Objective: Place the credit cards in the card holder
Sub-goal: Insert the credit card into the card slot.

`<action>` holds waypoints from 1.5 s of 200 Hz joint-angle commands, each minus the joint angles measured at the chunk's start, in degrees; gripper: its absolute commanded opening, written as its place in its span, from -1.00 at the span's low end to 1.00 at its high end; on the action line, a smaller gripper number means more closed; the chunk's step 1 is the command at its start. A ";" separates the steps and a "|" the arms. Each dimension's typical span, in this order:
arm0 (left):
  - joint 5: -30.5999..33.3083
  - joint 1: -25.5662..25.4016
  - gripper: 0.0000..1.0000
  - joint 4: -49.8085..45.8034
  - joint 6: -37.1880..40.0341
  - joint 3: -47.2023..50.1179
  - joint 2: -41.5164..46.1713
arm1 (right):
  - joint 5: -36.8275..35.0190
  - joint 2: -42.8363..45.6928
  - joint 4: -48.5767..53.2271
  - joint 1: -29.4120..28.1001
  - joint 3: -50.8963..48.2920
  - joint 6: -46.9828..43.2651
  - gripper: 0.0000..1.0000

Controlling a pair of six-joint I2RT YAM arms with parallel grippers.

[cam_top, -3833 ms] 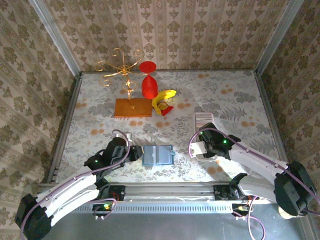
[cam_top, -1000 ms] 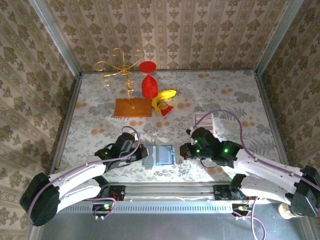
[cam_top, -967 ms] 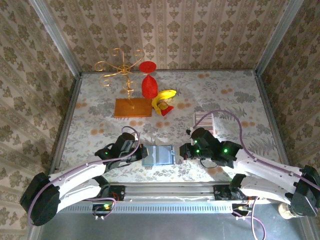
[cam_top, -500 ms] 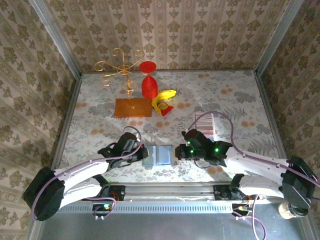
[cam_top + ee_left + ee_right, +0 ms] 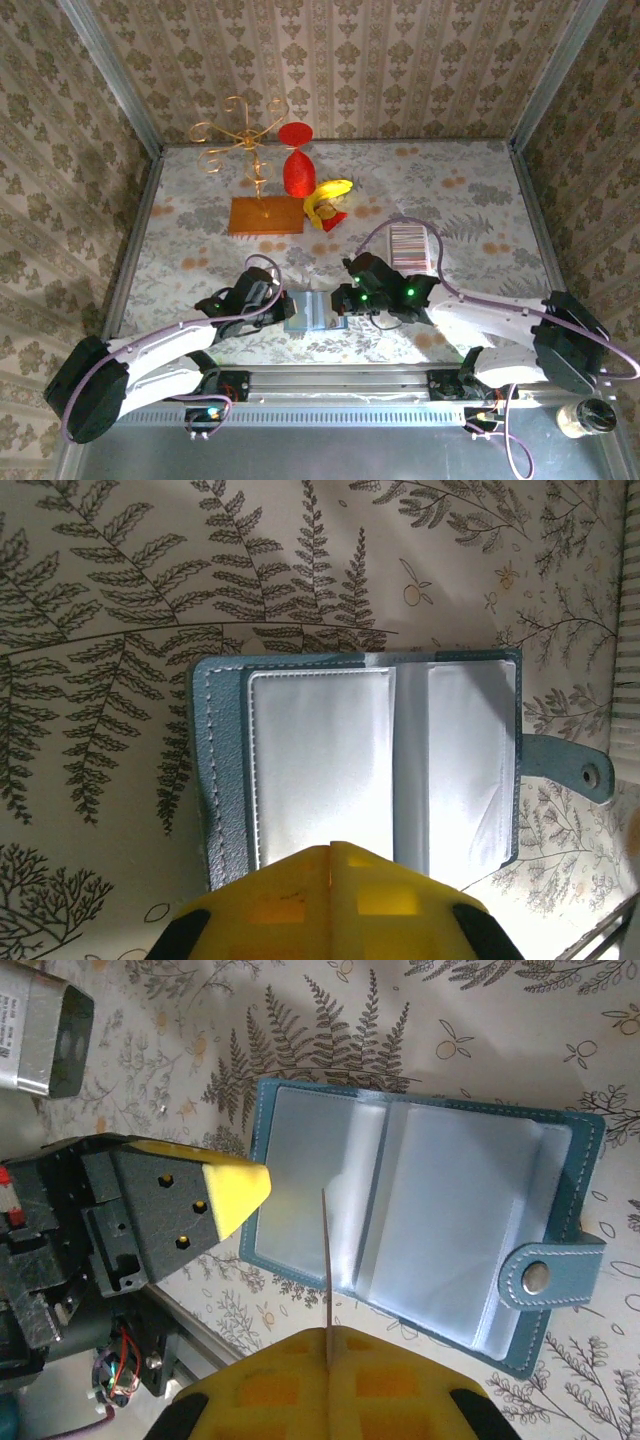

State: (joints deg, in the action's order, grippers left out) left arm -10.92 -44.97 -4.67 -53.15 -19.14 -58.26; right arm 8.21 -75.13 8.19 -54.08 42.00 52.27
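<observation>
The card holder (image 5: 315,312) is a teal wallet lying open on the table near the front edge, with clear sleeves (image 5: 450,1210) facing up and a snap strap (image 5: 540,1275) at one side. My left gripper (image 5: 331,848) is shut with nothing between its fingers, its yellow tip (image 5: 235,1192) resting on the wallet's (image 5: 320,750) left leaf. My right gripper (image 5: 328,1332) is shut on a thin pale credit card (image 5: 326,1260), seen edge-on and standing upright over the wallet's right leaf. In the top view both grippers, left (image 5: 283,308) and right (image 5: 338,303), flank the wallet.
A striped, ribbed silvery-pink block (image 5: 412,243) lies behind the right arm. At the back stand a gold wire stand on an orange base (image 5: 265,213), a red goblet shape (image 5: 296,170) and a banana (image 5: 328,197). A metal rail (image 5: 330,378) runs along the near edge.
My right gripper has travelled left from beside the striped block to the wallet's right side, carrying the card. The left gripper has stayed on the wallet's left edge.
</observation>
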 commanded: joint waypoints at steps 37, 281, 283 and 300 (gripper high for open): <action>2.00 0.02 -1.00 -2.39 0.23 2.06 1.07 | -0.48 -5.46 -3.24 -1.10 2.56 -0.84 -1.00; 2.91 -1.26 -1.00 -2.36 0.94 2.70 -3.53 | -5.13 -11.29 -13.33 -1.20 0.28 -1.41 -1.00; 2.89 -1.26 -1.00 -2.36 0.94 2.70 -3.53 | -5.17 -11.42 -13.47 -1.20 0.28 -1.26 -1.00; 3.09 -1.39 -1.00 -2.45 0.94 2.70 -3.47 | -5.31 -12.49 -14.22 -1.20 -0.02 -0.45 -1.00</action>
State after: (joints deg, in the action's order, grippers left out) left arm -8.99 -45.80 -5.04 -52.86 -17.21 -61.19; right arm 3.60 -86.15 -3.05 -54.92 42.87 49.98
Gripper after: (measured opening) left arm 0.050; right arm 0.044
